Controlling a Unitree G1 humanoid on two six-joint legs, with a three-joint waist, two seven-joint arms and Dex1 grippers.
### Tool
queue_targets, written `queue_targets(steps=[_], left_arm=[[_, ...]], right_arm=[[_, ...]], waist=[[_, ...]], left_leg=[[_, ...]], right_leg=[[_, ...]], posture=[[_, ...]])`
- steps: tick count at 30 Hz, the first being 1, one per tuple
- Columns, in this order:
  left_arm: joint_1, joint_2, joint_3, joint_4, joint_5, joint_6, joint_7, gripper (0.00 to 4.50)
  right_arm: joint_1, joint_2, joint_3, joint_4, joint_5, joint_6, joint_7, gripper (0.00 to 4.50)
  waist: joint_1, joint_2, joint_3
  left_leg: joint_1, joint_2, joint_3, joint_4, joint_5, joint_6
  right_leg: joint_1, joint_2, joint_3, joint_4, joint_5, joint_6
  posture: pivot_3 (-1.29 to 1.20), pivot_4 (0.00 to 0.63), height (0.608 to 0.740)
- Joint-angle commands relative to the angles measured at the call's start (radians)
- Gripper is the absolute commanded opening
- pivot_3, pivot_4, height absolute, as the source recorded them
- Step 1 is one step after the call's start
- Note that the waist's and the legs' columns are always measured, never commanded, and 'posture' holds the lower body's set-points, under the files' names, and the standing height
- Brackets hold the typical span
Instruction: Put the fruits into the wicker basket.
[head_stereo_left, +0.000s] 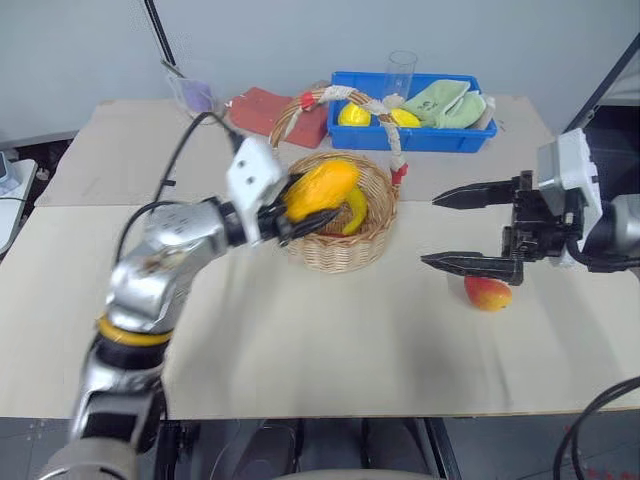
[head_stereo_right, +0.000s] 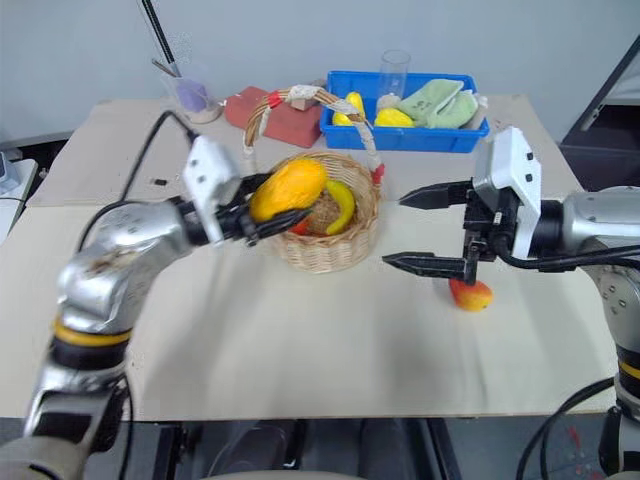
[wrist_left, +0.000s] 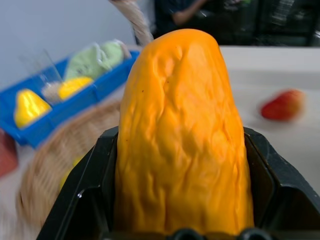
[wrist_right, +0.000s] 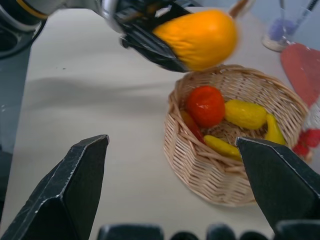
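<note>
The left gripper (head_stereo_left: 300, 222) has its fingers clenched on the mango (head_stereo_left: 320, 190), a long orange-yellow fruit with a wrinkled skin, held over the near left rim of the basket (head_stereo_left: 345, 250). The basket sits mid-counter, toward the far edge. The right gripper (head_stereo_right: 418, 230) hangs with fingers spread wide, empty, above the red mango (head_stereo_right: 470, 294) lying on the counter (head_stereo_left: 300, 350) toward its right edge.

The left arm reached forward and inward, its forearm roughly level, and the left end effector (head_stereo_left: 300, 215) was clamped on the long orange-yellow mango (head_stereo_left: 320, 190). The right arm came in from the right side, wrist bent inward, with the right end effector (head_stereo_left: 455, 230) pointing left, its two black fingers (head_stereo_left: 475, 265) spread wide and empty.
</note>
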Motion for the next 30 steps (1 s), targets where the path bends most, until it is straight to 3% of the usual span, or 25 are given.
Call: queue_targets(steps=[1,5,10,17,22,27,30], left_arm=[[-0.036,-0.026,-0.02,0.077,0.083,-0.115,0.02,2.57],[-0.042,-0.055,-0.02,0.106,0.093,-0.161,-0.004,4.46],[-0.006,0.0,0.003,0.046,0.053,-0.136,-0.101,4.49],[0.094,0.187,0.037,-0.192,-0.14,-0.014,-0.342,4.49],[0.165,0.285,0.044,-0.312,-0.207,0.032,-0.414,4.49],[0.19,0.296,0.041,-0.346,-0.213,0.04,-0.399,4.49],[0.193,0.294,0.041,-0.345,-0.207,0.035,-0.388,4.5]], right_arm=[[0.022,-0.013,-0.062,-0.047,0.016,0.008,-0.045,4.5],[0.091,-0.022,-0.104,-0.054,-0.011,-0.006,-0.086,4.5],[0.184,-0.048,-0.122,-0.033,-0.07,-0.029,-0.096,4.5],[0.349,-0.123,-0.04,0.075,-0.279,-0.074,-0.125,4.5],[0.357,-0.118,0.029,0.203,-0.349,-0.089,-0.117,4.5],[0.318,-0.085,0.105,0.318,-0.386,-0.118,-0.099,4.5],[0.281,-0.056,0.148,0.395,-0.427,-0.156,-0.109,3.69]], waist=[[-0.001,0.0,0.0],[0.005,0.0,0.0],[0.007,0.0,0.0],[0.005,0.0,0.0],[0.004,0.0,0.0],[0.004,0.0,0.0],[0.003,0.0,0.0]], left_leg=[[0.0,0.0,0.0,0.0,0.0,0.0],[0.0,-0.001,0.0,0.001,0.0,0.0],[-0.001,-0.002,0.0,0.002,0.0,0.0],[0.0,-0.001,0.0,0.002,0.0,0.001],[0.0,-0.001,0.0,0.001,-0.001,0.002],[0.001,-0.001,0.0,0.001,-0.002,0.003],[0.001,-0.001,0.0,0.002,-0.002,0.003]], right_leg=[[0.0,0.0,0.0,0.0,0.0,0.0],[0.0,0.0,0.0,0.0,0.001,0.001],[0.0,-0.001,0.0,0.0,0.001,0.003],[0.0,-0.001,0.001,0.0,0.001,0.003],[0.001,-0.001,0.001,0.0,0.001,0.003],[0.002,-0.001,0.001,-0.001,0.001,0.003],[0.002,0.0,0.001,-0.001,0.001,0.003]], posture=[[0.0,0.15,0.74],[0.0,0.15,0.74],[0.0,0.15,0.74],[0.0,0.15,0.74],[0.0,0.15,0.74],[0.0,0.15,0.74],[0.0,0.15,0.74]])
